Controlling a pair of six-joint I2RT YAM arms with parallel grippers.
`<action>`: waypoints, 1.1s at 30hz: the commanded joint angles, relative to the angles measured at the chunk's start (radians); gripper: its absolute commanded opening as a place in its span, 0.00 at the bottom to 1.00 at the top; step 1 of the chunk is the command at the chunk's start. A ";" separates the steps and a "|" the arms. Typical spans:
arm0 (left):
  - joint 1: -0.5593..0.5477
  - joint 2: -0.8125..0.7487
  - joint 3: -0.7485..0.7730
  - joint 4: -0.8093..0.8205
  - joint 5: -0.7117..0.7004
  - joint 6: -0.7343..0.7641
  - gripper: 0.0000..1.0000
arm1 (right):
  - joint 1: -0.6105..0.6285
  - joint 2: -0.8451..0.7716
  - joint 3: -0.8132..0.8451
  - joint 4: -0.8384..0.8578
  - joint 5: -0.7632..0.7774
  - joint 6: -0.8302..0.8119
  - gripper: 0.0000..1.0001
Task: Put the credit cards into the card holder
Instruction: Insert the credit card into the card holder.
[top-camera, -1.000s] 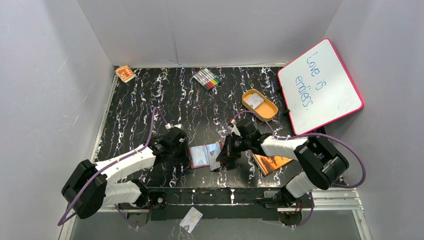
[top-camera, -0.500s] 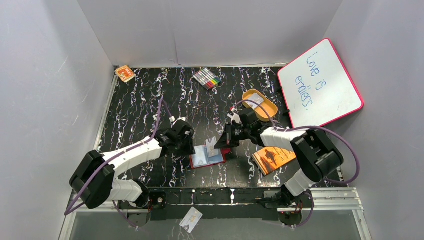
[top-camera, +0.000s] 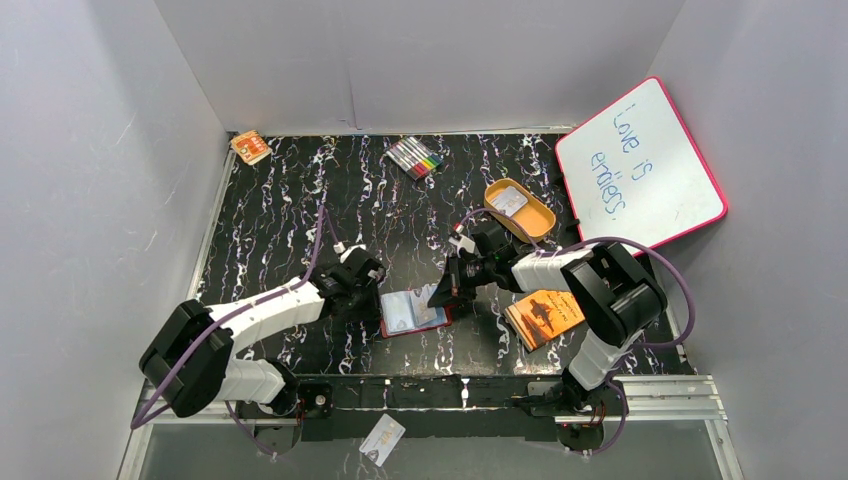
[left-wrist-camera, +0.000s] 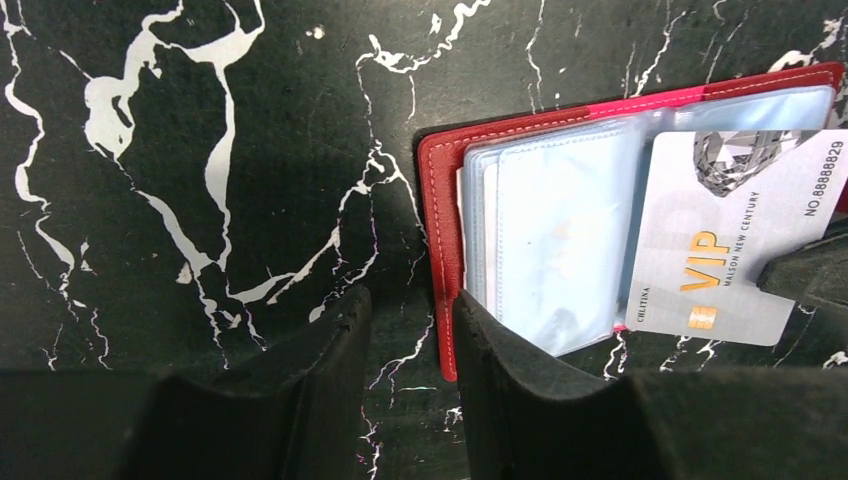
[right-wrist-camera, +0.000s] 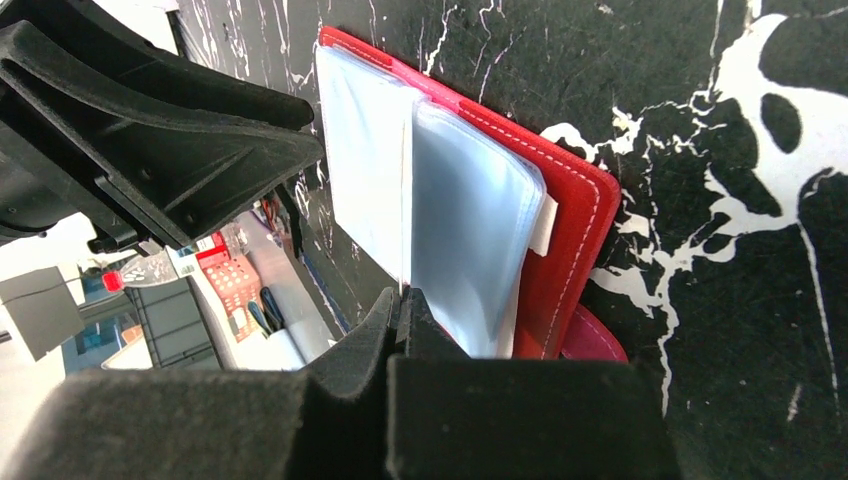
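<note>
Mid-insert: right fingers (right-wrist-camera: 350, 345) clamped on the VIP card (left-wrist-camera: 730, 230) at the red wallet (left-wrist-camera: 445, 250), left fingers (left-wrist-camera: 530, 400) slightly apart, empty. Next, probably push it deeper.

A pink-framed whiteboard (top-camera: 640, 170) with blue handwriting leans at the far right of the black marbled table (top-camera: 290, 220). Just beside its lower corner lies an orange oval tray (top-camera: 540, 222). Coloured markers (top-camera: 415, 157) lie at the back, a small orange packet (top-camera: 250, 147) sits in the far left corner, and an orange booklet (top-camera: 545, 316) lies near the front right
</note>
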 joint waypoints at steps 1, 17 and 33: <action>0.006 0.006 -0.012 -0.020 -0.022 -0.005 0.33 | -0.005 0.014 -0.004 0.064 -0.041 -0.007 0.00; 0.007 0.053 -0.027 0.007 0.012 0.006 0.32 | 0.006 0.032 -0.019 0.110 -0.057 0.019 0.00; 0.007 0.058 -0.034 0.011 0.009 0.003 0.32 | 0.009 0.041 -0.027 0.098 -0.028 0.026 0.00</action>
